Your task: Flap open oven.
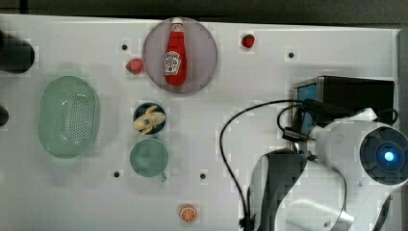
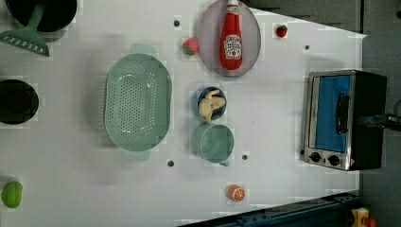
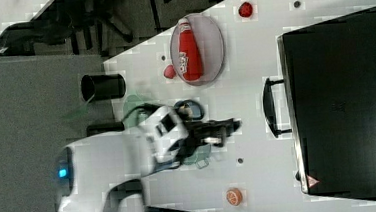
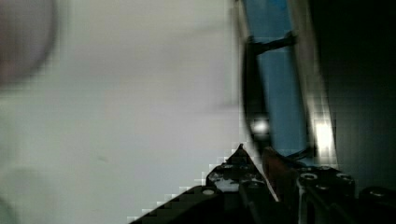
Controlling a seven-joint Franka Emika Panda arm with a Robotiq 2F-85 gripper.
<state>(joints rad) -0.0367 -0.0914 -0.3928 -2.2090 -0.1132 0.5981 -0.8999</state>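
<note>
The oven (image 2: 343,119) is seen at the left view's right edge of the white desk (image 2: 283,118), its blue glass door shut and the dark bar handle (image 2: 341,113) lying against the glass. In the right view the gripper (image 3: 227,127) is held above the desk, pointed toward the handle but apart from it — nothing is pinched. The jaws are set only narrowly apart. A ketchup bottle (image 2: 231,38) lies on a grey plate (image 2: 250,47), and a green colander (image 2: 137,101) sits well apart from the oven.
</note>
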